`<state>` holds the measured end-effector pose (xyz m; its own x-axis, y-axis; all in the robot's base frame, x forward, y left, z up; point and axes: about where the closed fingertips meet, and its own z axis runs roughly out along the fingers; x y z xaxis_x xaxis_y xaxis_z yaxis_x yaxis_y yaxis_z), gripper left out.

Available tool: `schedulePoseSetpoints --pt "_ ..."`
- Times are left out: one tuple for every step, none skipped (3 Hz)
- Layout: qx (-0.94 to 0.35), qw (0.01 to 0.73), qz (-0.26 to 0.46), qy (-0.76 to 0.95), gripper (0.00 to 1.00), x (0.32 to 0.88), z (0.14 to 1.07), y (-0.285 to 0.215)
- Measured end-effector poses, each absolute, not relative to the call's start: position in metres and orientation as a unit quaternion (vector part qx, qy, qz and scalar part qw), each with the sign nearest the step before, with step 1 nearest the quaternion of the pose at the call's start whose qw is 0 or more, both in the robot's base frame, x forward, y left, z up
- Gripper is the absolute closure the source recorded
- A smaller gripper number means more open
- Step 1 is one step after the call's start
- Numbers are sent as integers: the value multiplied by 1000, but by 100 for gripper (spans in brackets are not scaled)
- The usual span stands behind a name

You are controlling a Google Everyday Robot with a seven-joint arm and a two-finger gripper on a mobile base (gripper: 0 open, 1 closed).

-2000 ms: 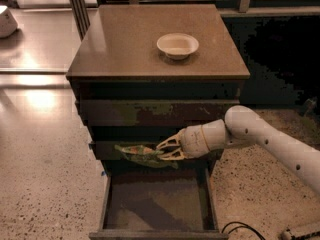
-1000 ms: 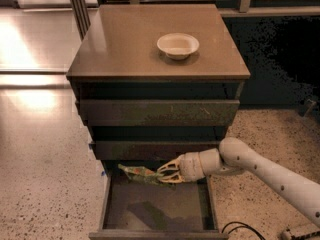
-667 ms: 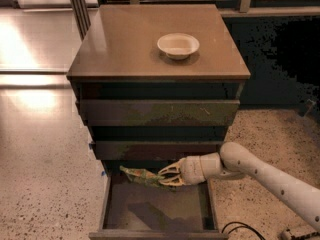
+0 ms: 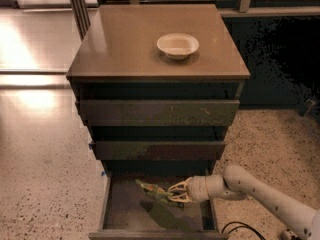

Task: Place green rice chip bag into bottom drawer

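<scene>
The gripper (image 4: 176, 194) hangs low inside the open bottom drawer (image 4: 122, 215); its fingers pinch the green chip bag (image 4: 152, 190) so it can drop inside.

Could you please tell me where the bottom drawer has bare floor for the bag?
In the drawer, the floor is bare along the left wall and across the front, beneath the bag. The right back is crowded: the hand reaches in over the right wall, holding the bag.
</scene>
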<state>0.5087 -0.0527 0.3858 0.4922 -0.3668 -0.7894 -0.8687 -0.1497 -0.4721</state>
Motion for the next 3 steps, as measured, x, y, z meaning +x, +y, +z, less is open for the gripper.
schedulePoseSetpoints --pt "-704 475 264 457 100 506 346 -59" --pt "-704 475 264 457 100 506 346 -59" --pt "-703 466 272 463 100 513 326 -60"
